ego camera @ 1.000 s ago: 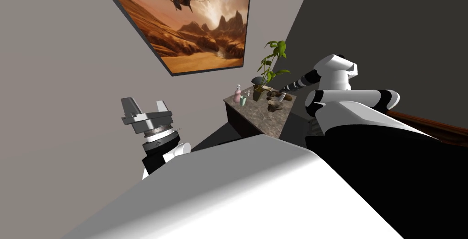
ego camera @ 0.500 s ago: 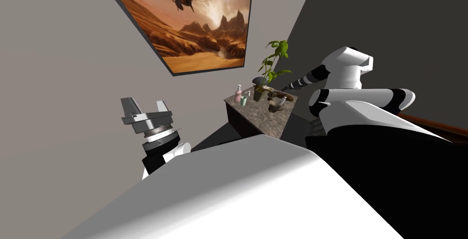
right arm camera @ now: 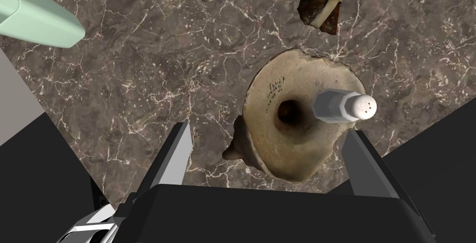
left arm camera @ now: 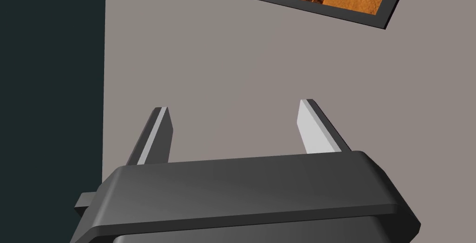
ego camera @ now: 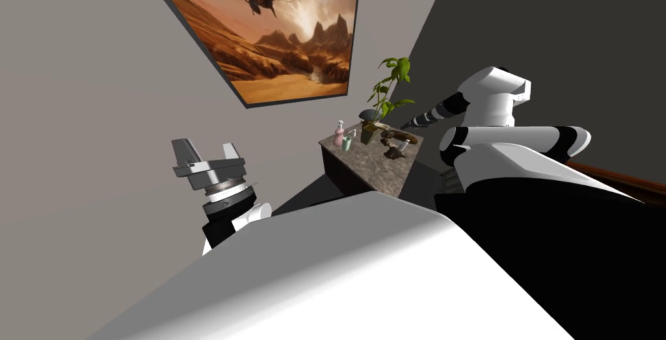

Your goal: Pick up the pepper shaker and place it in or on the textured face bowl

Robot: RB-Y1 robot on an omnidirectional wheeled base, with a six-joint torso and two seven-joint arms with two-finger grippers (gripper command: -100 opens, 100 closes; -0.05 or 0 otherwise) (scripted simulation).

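Placing looks done: grey faceted, white-capped pepper shaker (right arm camera: 343, 107) lying in the rough tan bowl (right arm camera: 283, 159) on the brown marbled top (right arm camera: 139, 91), right gripper (right arm camera: 269, 131) wide and empty above, left gripper (left arm camera: 234, 106) wide too, idle; next calls for lifting clear without nudging it.

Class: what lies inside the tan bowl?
A grey pepper shaker with a white holed cap lies in the bowl, next to its dark central hollow. The bowl floor beneath the shaker is covered.
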